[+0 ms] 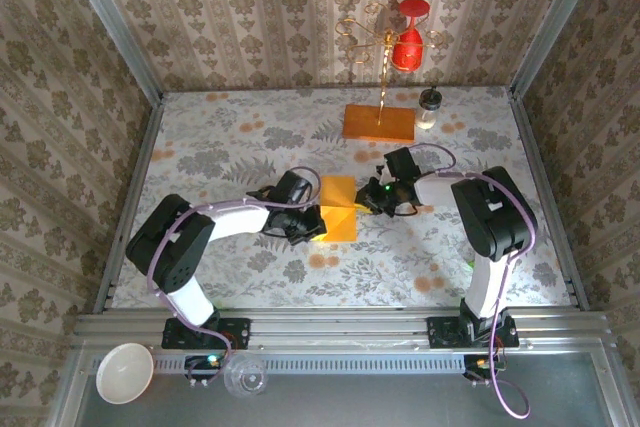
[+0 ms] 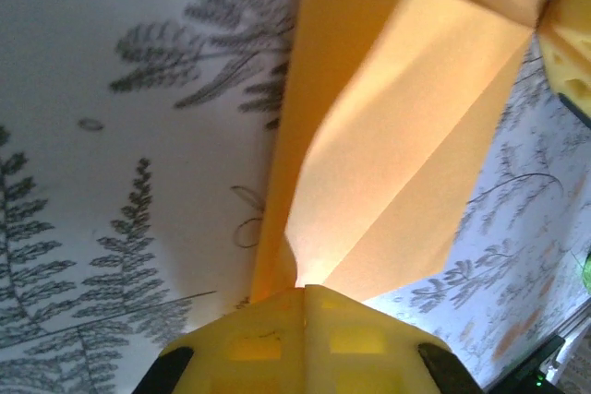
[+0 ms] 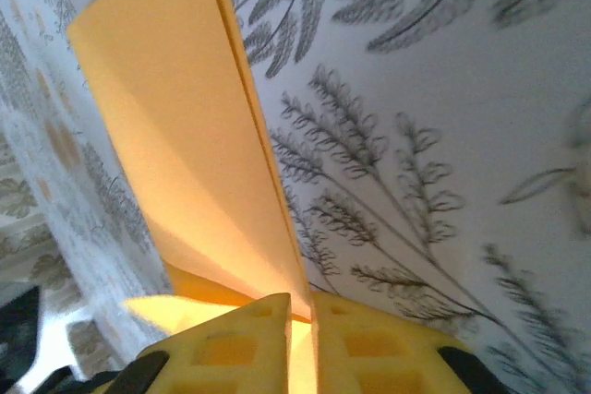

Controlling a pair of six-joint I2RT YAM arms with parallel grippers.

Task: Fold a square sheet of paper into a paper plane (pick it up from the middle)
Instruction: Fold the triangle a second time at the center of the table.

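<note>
The orange-yellow sheet of paper (image 1: pixel 339 206) lies at the table's middle, folded in part, with a diagonal flap on its lower half. My left gripper (image 1: pixel 313 223) is shut on its lower left edge. In the left wrist view the yellow fingertips (image 2: pixel 277 320) of the left gripper (image 2: pixel 305 291) meet, and the paper (image 2: pixel 406 136) rises from between them as a creased flap. My right gripper (image 1: pixel 364 198) is slightly open at the right edge. In the right wrist view the right gripper (image 3: pixel 301 302) is slightly open around the doubled paper edge (image 3: pixel 185 126). A finished dart-shaped paper plane is out of view.
A brown-orange wooden block (image 1: pixel 379 123) with a gold wire stand (image 1: pixel 384 57) and a red hanging piece (image 1: pixel 408 45) stands at the back. A small bottle (image 1: pixel 429 107) is beside it. A white bowl (image 1: pixel 124 372) and a clear cup (image 1: pixel 245 377) sit on the near rail.
</note>
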